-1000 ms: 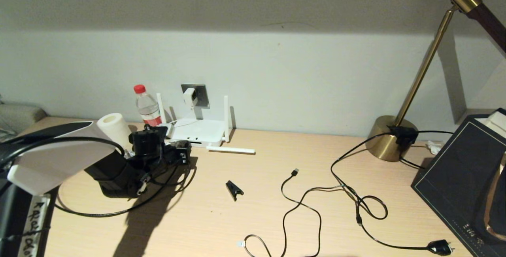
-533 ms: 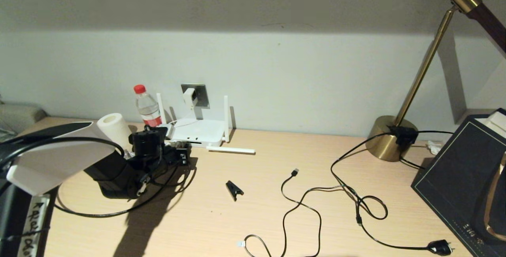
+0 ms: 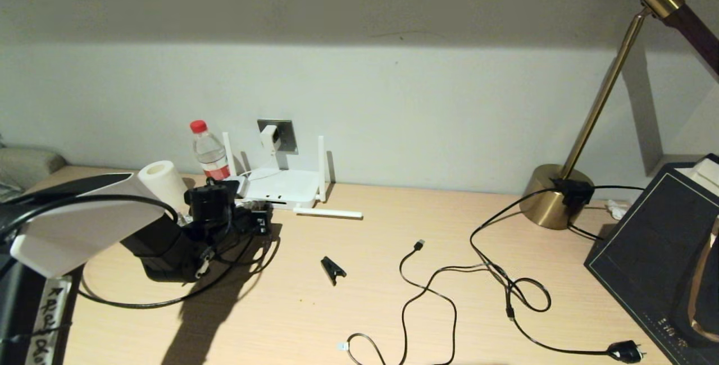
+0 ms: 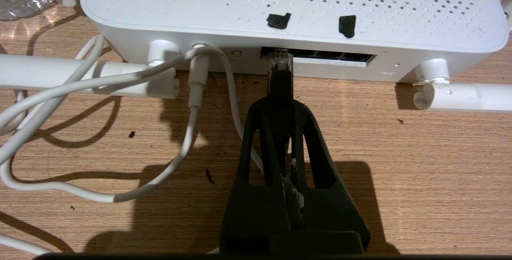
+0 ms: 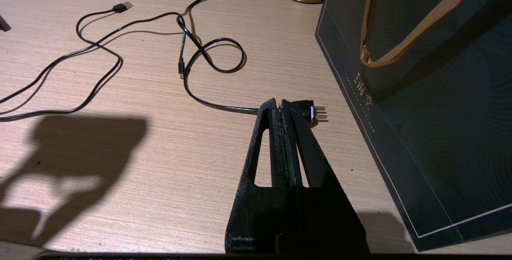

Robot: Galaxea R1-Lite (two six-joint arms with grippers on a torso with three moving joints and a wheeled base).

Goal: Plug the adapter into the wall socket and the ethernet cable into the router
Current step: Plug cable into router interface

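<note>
Since the earlier head view almost nothing has moved: the left gripper (image 4: 281, 92) has only crept a touch toward the flat white rectangular router (image 3: 279, 186) at the back of the pale wooden surface (image 3: 348, 309), left of centre. The gripper is closed on the thin black ethernet cable (image 4: 281, 82), pinching it just behind its small clear plastic connector, whose tip sits at the mouth of the leftmost port in the dark port strip along the router's near edge. Whether it has latched cannot be told from here.

The small white cube-shaped adapter (image 3: 270, 137) already sits in the square grey metallic wall socket (image 3: 284, 132) on the wall behind the router, its thin white cord running down to the router's near edge.

The right gripper (image 5: 282, 108) hangs idle over the near right of the surface, its fingers pressed together on nothing, above the chunky plug of a loose black cable.

Judging from this, the main risk is a slight tilt or sideways offset of the connector: it could jam on the port's edge, or the push could slide the light router toward the wall instead of seating the plug. The cable might also slip back through the grip.

Containers: a clear plastic bottle with a red cap (image 3: 209, 151) left of the router, contents not discernible; a dark paper bag (image 5: 432, 104) at the right, its inside hidden.
</note>
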